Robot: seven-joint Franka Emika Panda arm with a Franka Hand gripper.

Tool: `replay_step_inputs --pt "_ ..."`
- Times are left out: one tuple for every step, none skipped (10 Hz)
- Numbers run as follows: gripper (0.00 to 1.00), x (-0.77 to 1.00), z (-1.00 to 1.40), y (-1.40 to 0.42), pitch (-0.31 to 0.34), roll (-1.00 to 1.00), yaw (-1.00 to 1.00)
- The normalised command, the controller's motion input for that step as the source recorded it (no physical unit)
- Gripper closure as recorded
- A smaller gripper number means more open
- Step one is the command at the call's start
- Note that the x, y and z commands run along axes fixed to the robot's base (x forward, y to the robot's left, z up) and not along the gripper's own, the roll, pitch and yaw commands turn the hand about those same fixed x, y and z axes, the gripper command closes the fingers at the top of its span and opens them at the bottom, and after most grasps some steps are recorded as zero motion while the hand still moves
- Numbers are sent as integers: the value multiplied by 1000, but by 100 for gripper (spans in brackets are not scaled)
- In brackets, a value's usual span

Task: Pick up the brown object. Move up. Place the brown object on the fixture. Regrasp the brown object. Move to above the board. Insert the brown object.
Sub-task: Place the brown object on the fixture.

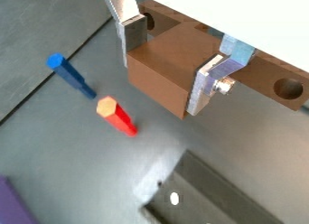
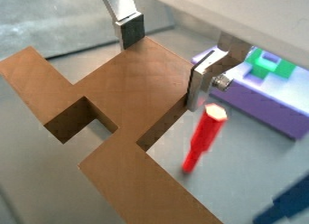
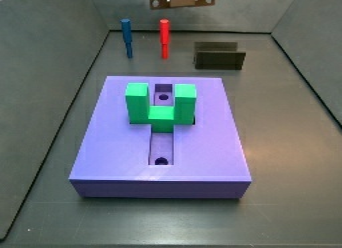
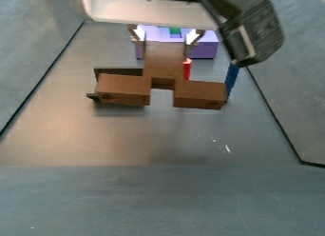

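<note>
Clamped on the brown object [image 4: 159, 85]: pincer [image 4: 168, 40] with its silver plates pressed against two opposite sides of the piece's narrow middle part, dark pads flush to the brown faces in both wrist views [image 1: 173, 60] [image 2: 169, 56]. Pointing down at a slight tilt from a pale wrist block, seen in a side view, with the piece hanging level beneath it, clear of the floor [image 4: 140, 145]. Wide across, with a square notch cut into one edge [image 2: 75, 115] and a round hole near one end [image 1: 287, 86]. Carried high at the far end of the workspace in a side view [image 3: 181, 0], above and behind everything else. Below it, standing upright on the floor near each other, a blue peg [image 3: 127, 37] and a red peg [image 3: 164, 36]. To one side of the pegs, apart from them, the fixture [image 3: 221, 57], dark and low, also at the edge of a wrist view [image 1: 211, 196]. Nearer the camera in that side view, well apart from the pincer, the board [image 3: 160, 177], lavender-purple, with a slot down its middle and a green block [image 3: 158, 102] sitting astride the slot. Board also in a wrist view [image 2: 277, 106] beyond the red peg [image 2: 203, 137], green block [image 2: 268, 63] on top.
</note>
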Motion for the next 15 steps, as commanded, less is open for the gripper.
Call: replay_step_inputs --pt "100 851 0 0 0 -571 0" --pt "100 834 0 0 0 -540 0" --pt "100 857 0 -11 0 -494 0" --pt "100 860 0 -40 0 -477 0" --pt "100 806 66 -91 0 -474 0" --pt "100 711 91 -120 0 -494 -3" --pt "100 660 66 -89 -20 -554 -60" --pt "100 634 63 -89 -74 -583 -100" --pt "100 617 43 -69 -94 -597 -100" --pt "100 597 43 -57 -140 -649 -126" --pt "100 580 40 -37 -146 -649 -117" --pt "100 409 23 0 -100 -517 -37" --pt "100 137 0 0 0 -266 0" --pt "100 29 0 -31 0 -14 0" --pt "100 237 -63 -111 0 -137 -9"
